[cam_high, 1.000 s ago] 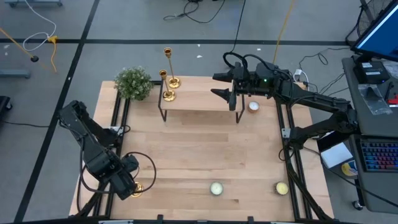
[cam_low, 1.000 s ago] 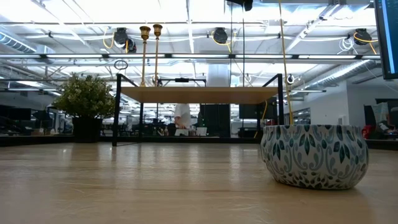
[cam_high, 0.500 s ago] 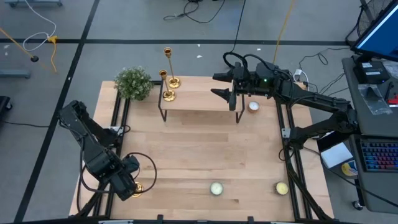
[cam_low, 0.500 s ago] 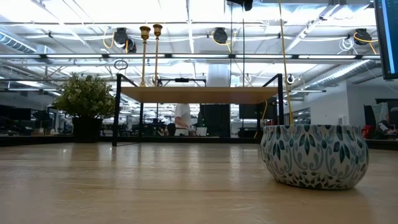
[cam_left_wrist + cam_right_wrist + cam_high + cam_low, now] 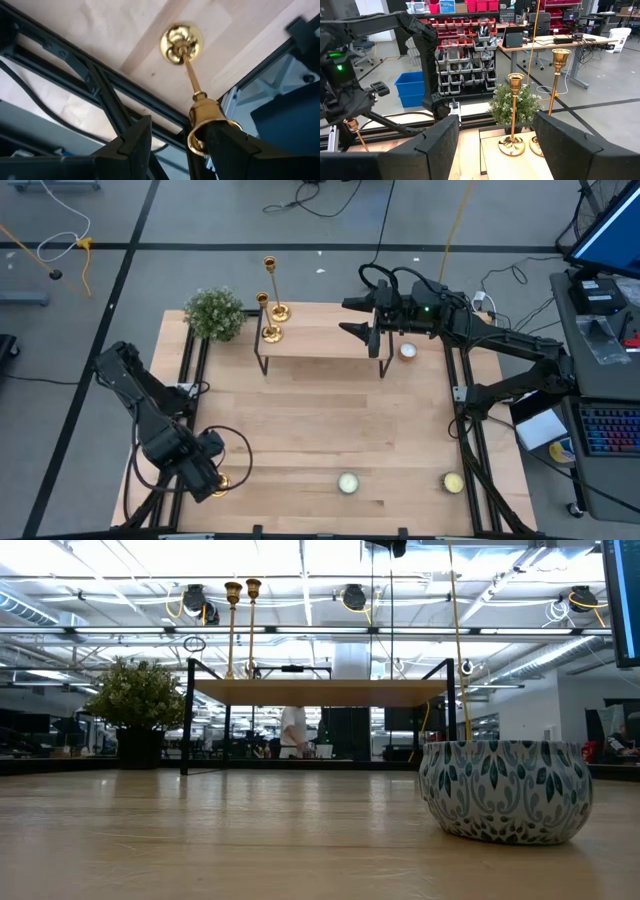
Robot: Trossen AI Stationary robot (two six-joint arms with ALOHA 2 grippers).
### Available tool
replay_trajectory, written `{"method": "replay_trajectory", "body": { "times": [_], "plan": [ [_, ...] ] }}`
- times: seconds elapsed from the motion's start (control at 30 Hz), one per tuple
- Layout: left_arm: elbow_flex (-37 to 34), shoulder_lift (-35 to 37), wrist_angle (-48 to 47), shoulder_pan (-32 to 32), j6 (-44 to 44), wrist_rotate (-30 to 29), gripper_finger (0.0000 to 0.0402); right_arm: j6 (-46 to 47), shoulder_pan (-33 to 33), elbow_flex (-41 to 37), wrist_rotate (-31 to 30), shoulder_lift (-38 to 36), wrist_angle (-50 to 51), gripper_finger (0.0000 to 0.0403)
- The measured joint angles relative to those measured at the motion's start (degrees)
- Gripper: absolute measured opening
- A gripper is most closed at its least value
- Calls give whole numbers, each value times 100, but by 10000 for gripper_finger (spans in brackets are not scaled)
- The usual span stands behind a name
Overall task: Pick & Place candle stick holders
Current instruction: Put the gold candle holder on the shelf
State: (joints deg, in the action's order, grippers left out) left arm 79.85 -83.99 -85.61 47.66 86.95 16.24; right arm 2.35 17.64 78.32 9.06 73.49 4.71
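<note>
Two gold candle stick holders (image 5: 271, 333) (image 5: 281, 311) stand on their round bases at the left end of a small raised shelf (image 5: 320, 342) at the table's far side. A third candle stick holder (image 5: 221, 482) stands upright on its base (image 5: 181, 44) near the table's front left corner. My left gripper (image 5: 177, 135) hangs open right above it and points down, with the holder's top cup (image 5: 205, 117) beside one finger. My right gripper (image 5: 347, 317) is open and level over the shelf's right end, facing the two holders (image 5: 515, 115). My left gripper has one finger (image 5: 227, 150) right against the rim of the top cup (image 5: 200, 131) of the near candle stick holder, coming from above. Whether it touches the cup I cannot tell. The other finger stands well clear of it.
A green bushy plant (image 5: 215, 313) stands at the far left beside the shelf. Tealights lie at the front (image 5: 347, 482), front right (image 5: 453, 482) and by the shelf's right leg (image 5: 408, 351). A patterned bowl (image 5: 505, 790) shows close in the low view. Black rails (image 5: 190, 370) run along the table's sides.
</note>
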Motion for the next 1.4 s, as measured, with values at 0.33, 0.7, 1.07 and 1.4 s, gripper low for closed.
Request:
{"method": "replay_trajectory", "body": {
  "times": [0.33,0.7,1.07,1.4],
  "plan": [
    [-245,5,449,0,-21,161,178,6,-2,0,0,2,-15,249],
    [-240,11,646,-8,-381,150,16,22,0,0,0,2,-17,249],
    [-265,146,587,-252,-574,138,15,149,-2,0,-2,2,-20,249],
    [-107,682,580,-925,-550,74,14,43,0,0,-2,1,-19,249]
  ]
}}
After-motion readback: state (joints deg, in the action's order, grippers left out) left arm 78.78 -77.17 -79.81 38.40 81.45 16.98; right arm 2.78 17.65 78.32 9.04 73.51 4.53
